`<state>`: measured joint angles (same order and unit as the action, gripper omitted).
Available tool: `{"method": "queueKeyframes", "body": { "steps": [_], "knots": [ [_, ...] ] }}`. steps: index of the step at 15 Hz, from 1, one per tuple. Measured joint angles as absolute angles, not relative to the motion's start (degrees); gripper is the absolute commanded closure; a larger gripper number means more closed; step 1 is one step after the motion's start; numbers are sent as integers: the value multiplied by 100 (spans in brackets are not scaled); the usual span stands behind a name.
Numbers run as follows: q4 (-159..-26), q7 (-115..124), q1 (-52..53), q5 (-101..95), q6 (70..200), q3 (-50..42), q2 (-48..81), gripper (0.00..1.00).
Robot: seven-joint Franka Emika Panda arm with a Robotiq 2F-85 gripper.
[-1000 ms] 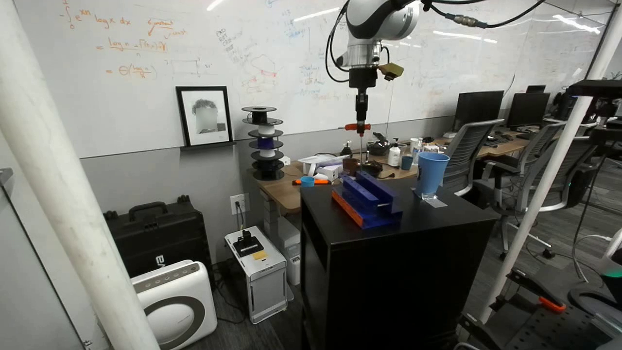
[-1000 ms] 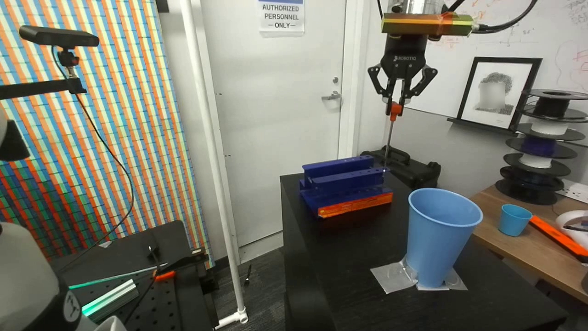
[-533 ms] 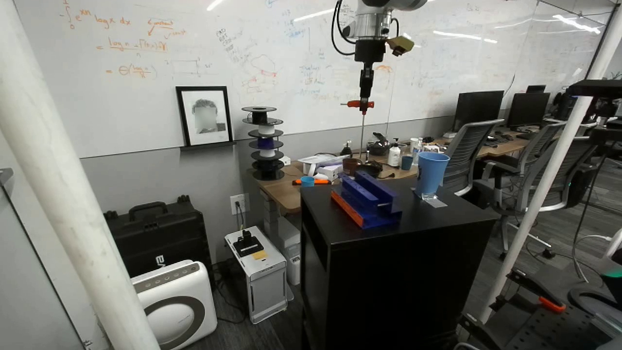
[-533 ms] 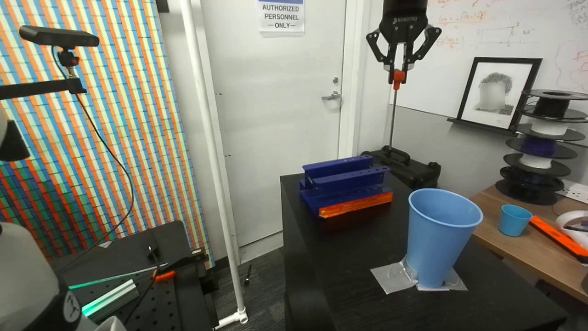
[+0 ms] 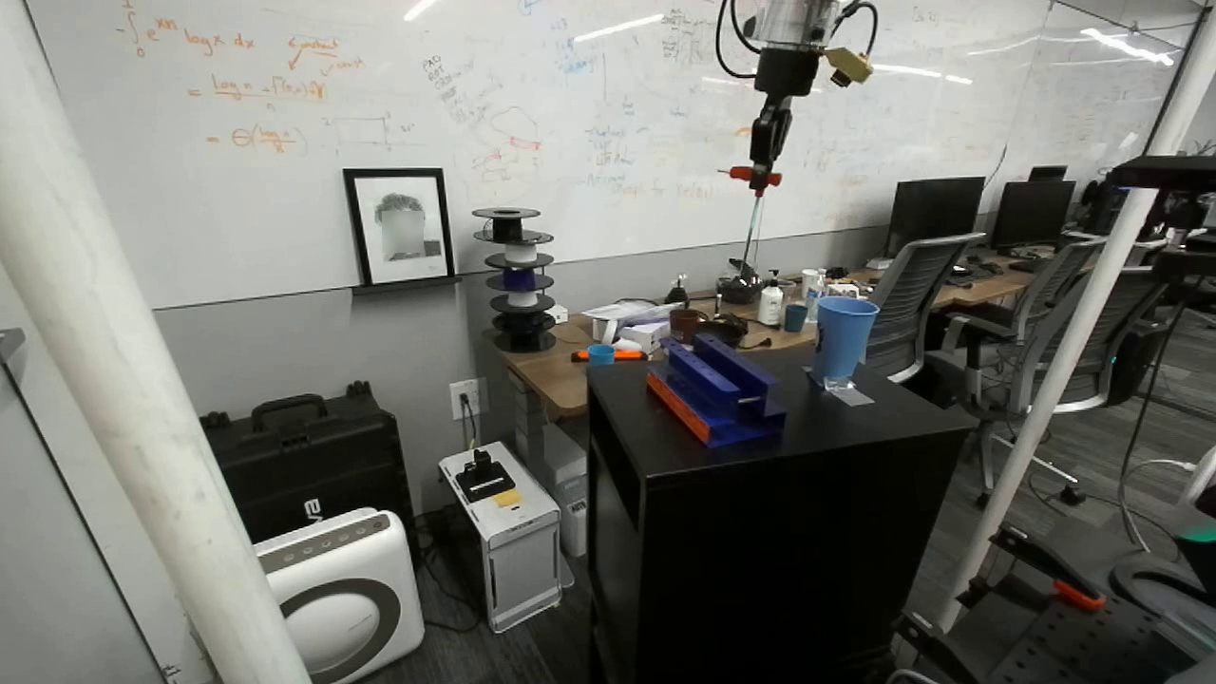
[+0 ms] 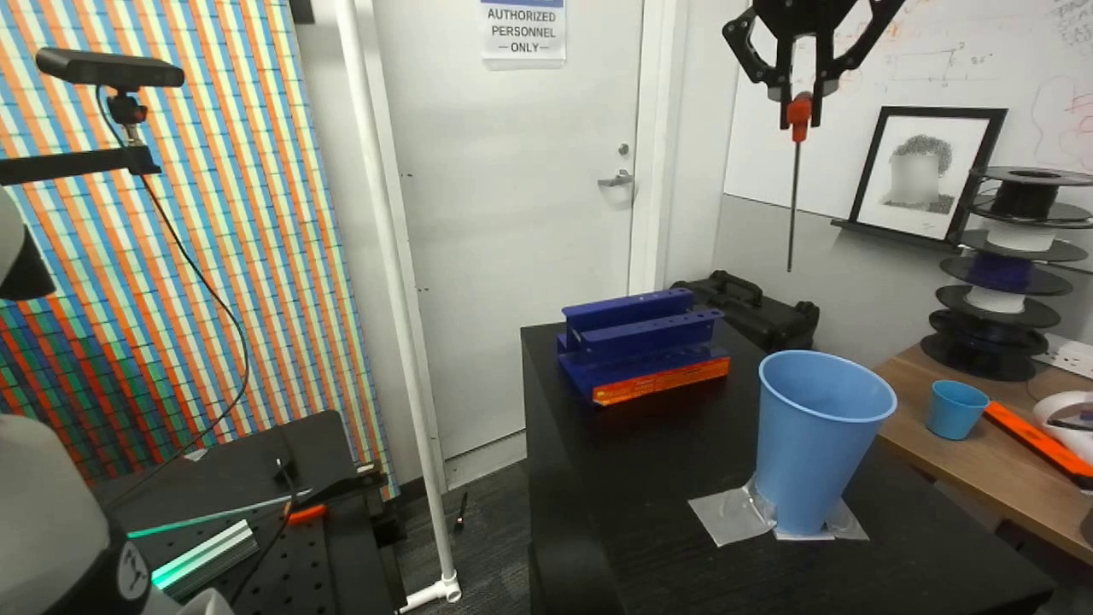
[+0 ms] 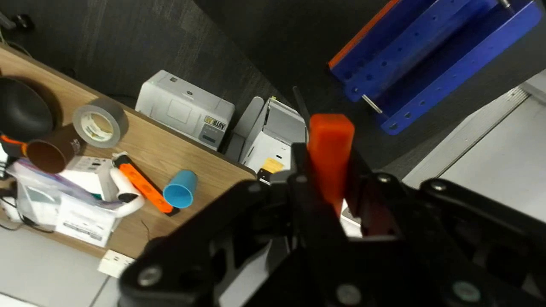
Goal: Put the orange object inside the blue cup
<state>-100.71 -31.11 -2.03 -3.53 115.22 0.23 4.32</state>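
Up high, the claw (image 6: 800, 122) grips the orange-handled tool (image 7: 331, 145) in mid-air, thin metal shaft (image 6: 794, 205) pointing down and apart from the blue cup (image 6: 811, 453), which stands upright on the black table (image 6: 666, 478), taped at its base, a dark-blue fixture (image 6: 640, 335) near it!

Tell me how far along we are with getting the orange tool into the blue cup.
Looks done: pickup. The end effector grips the orange tool, which hangs clear of the blue stand.
In hand: the transfer. In an exterior view the tool hangs higher up and to one side of the taped blue cup.
Left: align over the cup, lower, release.
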Motion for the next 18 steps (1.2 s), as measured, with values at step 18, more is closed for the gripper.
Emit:
{"method": "queueKeyframes", "body": {
  "steps": [18],
  "knots": [
    [-12345, 347, -427, -854, 12089, -325, -1492, 89]
  ]
}}
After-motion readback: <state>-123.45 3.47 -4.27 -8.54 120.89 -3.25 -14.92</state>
